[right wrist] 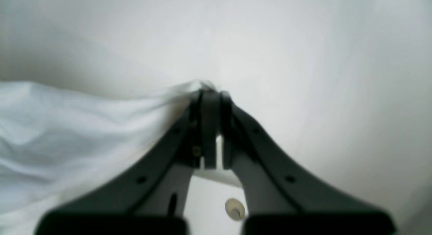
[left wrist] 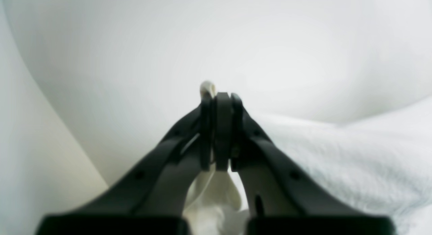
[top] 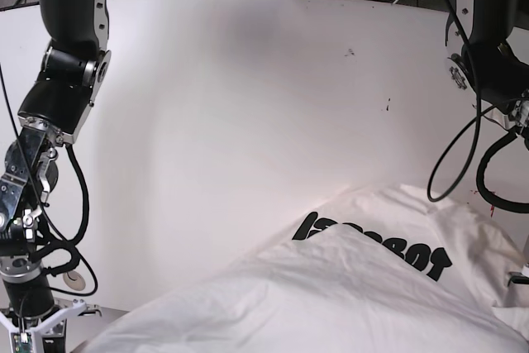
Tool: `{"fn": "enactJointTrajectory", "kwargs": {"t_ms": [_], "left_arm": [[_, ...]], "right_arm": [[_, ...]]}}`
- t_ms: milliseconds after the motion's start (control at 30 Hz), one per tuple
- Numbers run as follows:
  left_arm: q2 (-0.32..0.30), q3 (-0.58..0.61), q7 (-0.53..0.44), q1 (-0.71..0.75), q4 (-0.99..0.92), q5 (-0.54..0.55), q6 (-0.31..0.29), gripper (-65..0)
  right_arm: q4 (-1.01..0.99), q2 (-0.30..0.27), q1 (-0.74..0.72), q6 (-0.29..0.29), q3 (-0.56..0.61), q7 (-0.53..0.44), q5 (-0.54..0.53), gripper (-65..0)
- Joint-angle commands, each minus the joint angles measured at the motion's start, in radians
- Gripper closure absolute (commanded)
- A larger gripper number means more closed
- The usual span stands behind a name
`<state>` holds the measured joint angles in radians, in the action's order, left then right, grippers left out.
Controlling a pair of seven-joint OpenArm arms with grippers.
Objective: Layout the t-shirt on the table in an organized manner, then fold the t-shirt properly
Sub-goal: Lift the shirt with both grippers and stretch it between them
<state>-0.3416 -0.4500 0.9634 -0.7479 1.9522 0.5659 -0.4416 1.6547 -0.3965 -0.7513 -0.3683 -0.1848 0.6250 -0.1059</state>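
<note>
Right tool [right wrist: 210, 93] clamped on t-shirt [right wrist: 67, 127]

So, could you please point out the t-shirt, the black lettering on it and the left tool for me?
t-shirt [top: 331, 303]: base view, on the plain white cloth.
black lettering [top: 434, 264]: base view, on a printed letter.
left tool [left wrist: 221, 98]: left wrist view, between the closed fingertips pinching white cloth.

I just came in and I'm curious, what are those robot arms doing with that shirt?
Both arms are holding the t-shirt. The left gripper and the right gripper are each shut on a pinch of white cloth. The shirt is held up in the air over the near side of the table, black lettering showing, not yet spread flat or folded.
</note>
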Motion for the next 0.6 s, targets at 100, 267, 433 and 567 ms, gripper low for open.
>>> {"fn": "enactJointTrajectory", "kwargs": {"t_ms": [100,267,433,567], "left_arm": [[-0.011,0.004,0.068,-0.197,0.008,0.003,0.005,-0.3],[-0.011,0.055,0.105,-0.324,-0.010,0.001,0.005,-0.3],[-0.009,0.090,0.107,-0.405,-0.040,0.001,0.005,-0.3],[-0.009,0.116,0.107,-0.483,-0.122,0.004,0.005,-0.3]], "right_arm": [[-0.064,-0.015,-0.162,0.005,0.021,-0.040,-0.005,-0.6],[-0.147,-0.015,-0.274,0.004,0.023,-0.038,-0.005,-0.6],[-0.235,-0.032,-0.379,0.004,0.028,-0.038,-0.005,-0.6],[-0.282,-0.063,-0.457,0.004,0.107,-0.038,-0.007,-0.6]]}}
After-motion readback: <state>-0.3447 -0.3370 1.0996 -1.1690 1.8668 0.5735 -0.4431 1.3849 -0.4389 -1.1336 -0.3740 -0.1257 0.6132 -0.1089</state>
